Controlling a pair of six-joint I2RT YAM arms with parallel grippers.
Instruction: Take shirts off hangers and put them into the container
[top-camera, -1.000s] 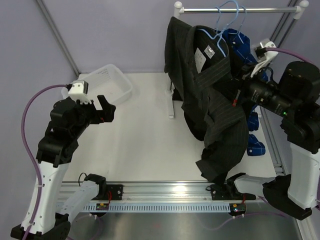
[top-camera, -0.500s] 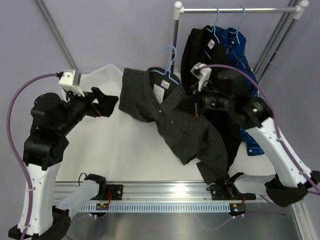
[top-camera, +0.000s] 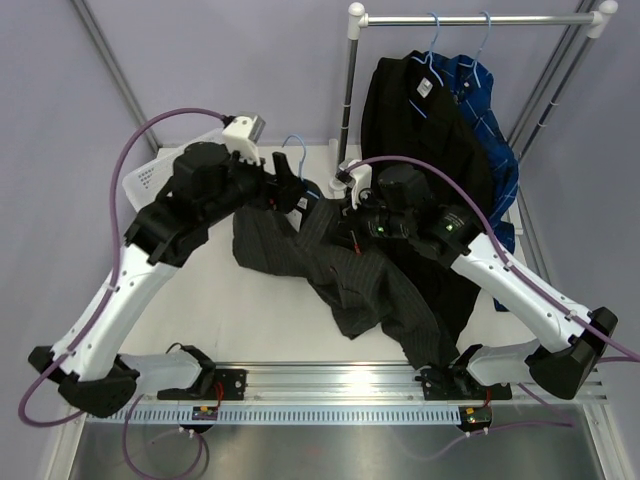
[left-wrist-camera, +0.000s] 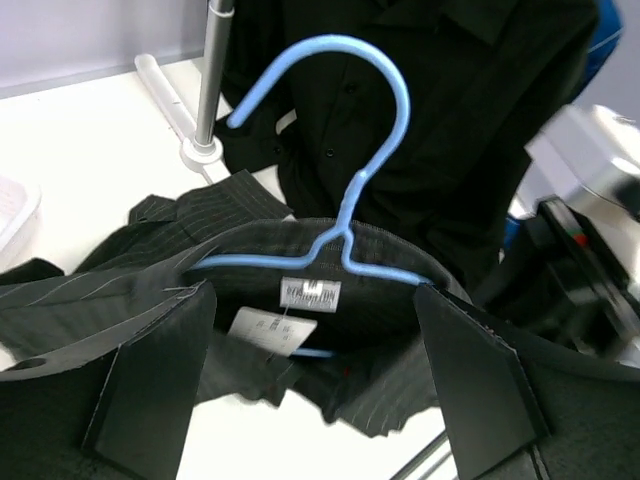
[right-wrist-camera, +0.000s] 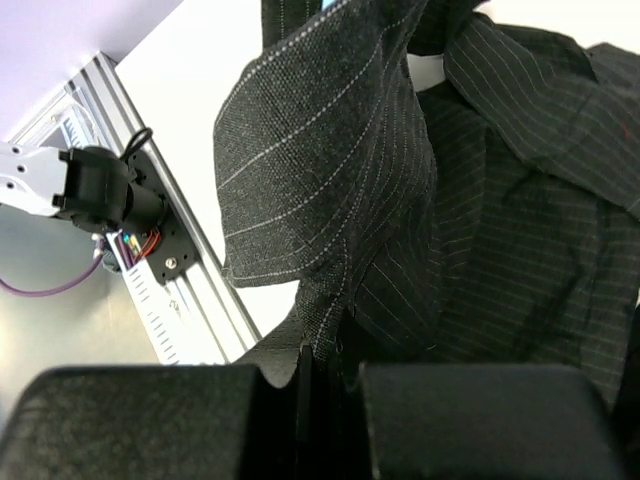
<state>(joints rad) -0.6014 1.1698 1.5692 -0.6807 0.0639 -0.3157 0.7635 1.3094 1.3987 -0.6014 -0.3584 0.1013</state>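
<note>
While clamping a fold of the pinstriped shirt (top-camera: 340, 270) in the right tool (right-wrist-camera: 330, 375), jaws shut flat on the cloth, hold that anchor firm and low. Spread wide at the left tool (left-wrist-camera: 312, 295), straddling the collar with a finger on each side, gripping nothing so far. Between those fingers, inside the collar: the light-blue hanger (left-wrist-camera: 350, 205), hook pointing away.

Looks like the stripping step, pulling wire out of shirt. Close on the wire at its neck, not on the collar band or the label, to avoid dragging cloth along. Then draw out through the neck opening, away from the right tool's pinch, tipping one shoulder of the wire free first to dodge a snag in the sleeve. Go slowly and watch for the fabric lifting as one piece.

Off the rail (top-camera: 470, 18) and down to its front left, held up over the tabletop (top-camera: 250, 310): that same pinstriped shirt. Hanging from the rail: the black shirt (top-camera: 410, 110) and the blue shirt (top-camera: 490, 110). Farther left of the rail, mostly hidden behind the left arm: the white container (top-camera: 145, 180), contents not visible.
</note>
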